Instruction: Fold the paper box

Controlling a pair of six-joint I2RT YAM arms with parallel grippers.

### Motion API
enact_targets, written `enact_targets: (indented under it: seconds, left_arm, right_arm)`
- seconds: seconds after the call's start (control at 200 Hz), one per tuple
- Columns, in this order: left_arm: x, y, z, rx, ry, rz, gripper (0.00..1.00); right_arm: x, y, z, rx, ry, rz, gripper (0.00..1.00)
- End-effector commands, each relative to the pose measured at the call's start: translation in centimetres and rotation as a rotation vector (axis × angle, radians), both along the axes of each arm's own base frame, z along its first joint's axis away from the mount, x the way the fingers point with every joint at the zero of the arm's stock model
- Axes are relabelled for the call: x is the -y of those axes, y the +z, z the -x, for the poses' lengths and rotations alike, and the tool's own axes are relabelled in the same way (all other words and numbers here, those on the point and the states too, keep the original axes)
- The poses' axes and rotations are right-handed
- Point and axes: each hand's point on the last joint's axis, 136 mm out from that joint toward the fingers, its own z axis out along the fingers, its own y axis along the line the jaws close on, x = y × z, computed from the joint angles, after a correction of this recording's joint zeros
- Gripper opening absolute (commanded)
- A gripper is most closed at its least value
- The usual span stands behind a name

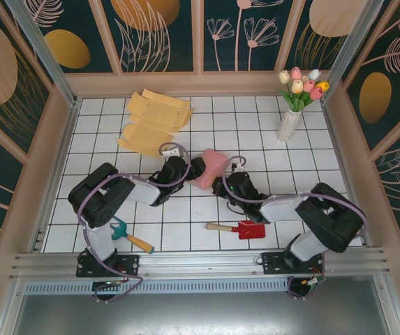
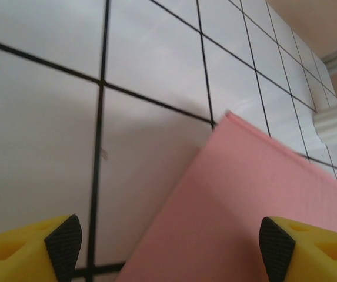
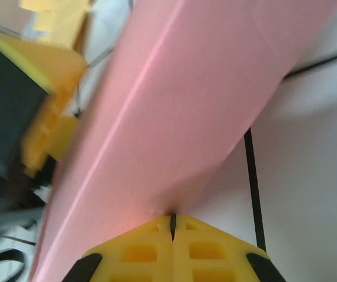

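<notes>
Midway across the tiled table, the pink paper box sits between the arms: left gripper spread wide, gripping nothing; right gripper closed, tips touching its edge.

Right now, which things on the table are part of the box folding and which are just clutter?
In the job:
pink paper box
left gripper, open, at the box
right gripper, shut, tips against the box's edge

Lying about:
yellow flat cardboard sheets
vase of tulips
red shovel
teal hand tool with a wooden handle
</notes>
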Motion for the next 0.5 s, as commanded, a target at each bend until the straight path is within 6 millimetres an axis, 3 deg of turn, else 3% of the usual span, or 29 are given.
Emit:
enact_targets:
  seconds: [0.0, 0.495]
  left_arm:
    - [1.6, 0.8, 1.4, -0.02, -0.066, 0.05, 0.81]
    - [0.4, 0.8, 1.9, -0.008, -0.051, 0.005, 0.81]
  right_arm:
    - [-0.4, -0.1, 2.2, -0.005, 0.12, 0.018, 0.0]
    - [1.6, -2.0, 4.7, -0.014, 0.128, 0.135, 0.0]
